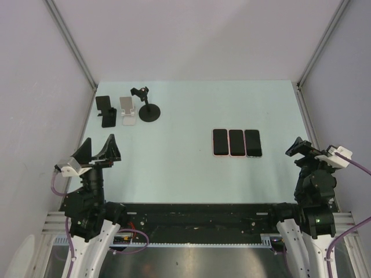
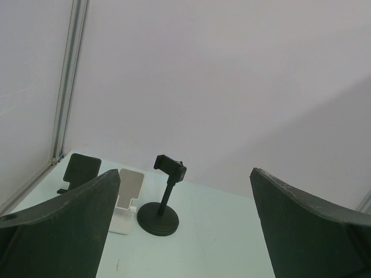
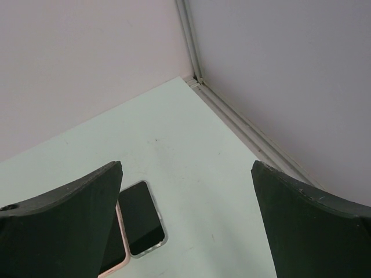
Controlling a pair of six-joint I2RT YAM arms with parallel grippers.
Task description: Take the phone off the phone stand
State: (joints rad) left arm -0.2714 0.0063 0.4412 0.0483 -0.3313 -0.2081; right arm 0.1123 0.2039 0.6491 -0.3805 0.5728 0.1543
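Three phone stands stand at the back left: a black flat stand (image 1: 105,110), a white stand (image 1: 128,110) and a black clamp stand on a round base (image 1: 148,107). No phone is on any of them. Three phones (image 1: 236,142) lie flat side by side at the middle right. My left gripper (image 1: 98,149) is open and empty, near the stands but apart from them; its wrist view shows the clamp stand (image 2: 165,200) and the white stand (image 2: 128,194) between the fingers. My right gripper (image 1: 302,149) is open and empty, right of the phones; the rightmost phone (image 3: 142,217) shows in its view.
White walls with metal frame rails (image 1: 75,49) close in the table on the left, back and right. The table's right rail (image 3: 243,124) runs close past my right gripper. The arm bases sit at the near edge.
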